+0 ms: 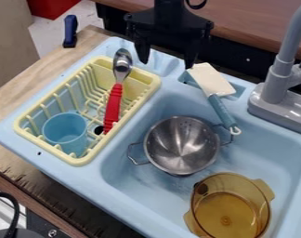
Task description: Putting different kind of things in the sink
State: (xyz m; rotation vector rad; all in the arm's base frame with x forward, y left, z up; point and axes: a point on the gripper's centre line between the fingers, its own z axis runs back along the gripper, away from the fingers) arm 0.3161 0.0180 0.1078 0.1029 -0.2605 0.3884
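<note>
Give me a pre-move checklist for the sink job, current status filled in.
1. Gripper open, nothing held: ok, fingers apart with nothing between them.
2. Metal colander in the basin, mouth up: ok.
3. Amber pot in the basin, apart from the colander's bowl: ok.
4. Spatula wholly in the basin: not ok, its head is up at the back ledge and its handle slants down over the basin.
5. Red-handled scoop in the basin: not ok, it lies in the yellow rack.
6. Next item to move: cannot tell; the blue cup is also in the rack.
</note>
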